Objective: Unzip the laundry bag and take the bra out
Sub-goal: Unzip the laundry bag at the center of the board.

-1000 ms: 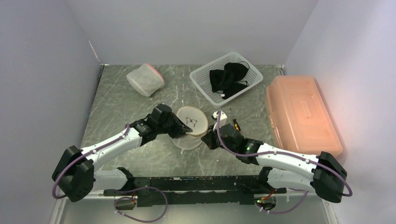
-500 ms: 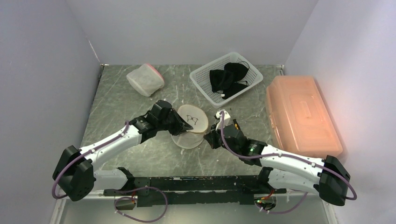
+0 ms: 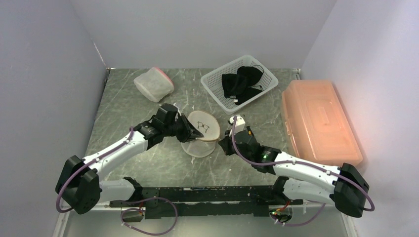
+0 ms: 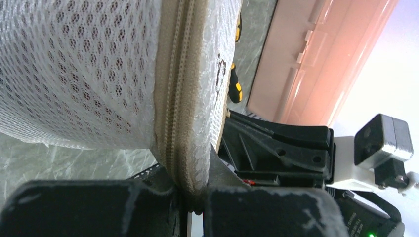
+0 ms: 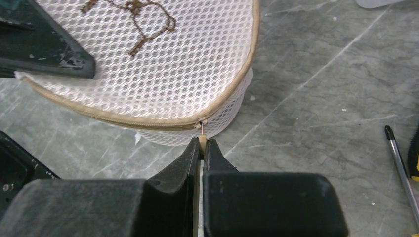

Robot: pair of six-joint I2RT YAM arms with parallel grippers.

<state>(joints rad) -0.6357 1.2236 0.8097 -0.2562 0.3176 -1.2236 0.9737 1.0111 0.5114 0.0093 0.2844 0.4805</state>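
A round white mesh laundry bag (image 3: pixel 201 129) with a tan zipper and a brown embroidered mark on its lid sits mid-table, its left side lifted. My left gripper (image 3: pixel 190 131) is shut on the bag's zippered rim (image 4: pixel 178 123). My right gripper (image 3: pixel 222 144) is shut on the tan zipper pull (image 5: pixel 201 141) at the bag's near side (image 5: pixel 163 64); the zipper looks closed up to the slider. No bra inside the bag shows through the mesh.
A white basket (image 3: pixel 212 79) at the back holds black garments (image 3: pixel 240 81). A white lidded tub (image 3: pixel 153 84) stands back left. An orange plastic box (image 3: pixel 316 121) lies on the right. A screwdriver (image 5: pixel 401 168) lies on the table right of the bag.
My left gripper has risen slightly with the bag's rim. My right gripper has shifted slightly right and back, still on the pull.
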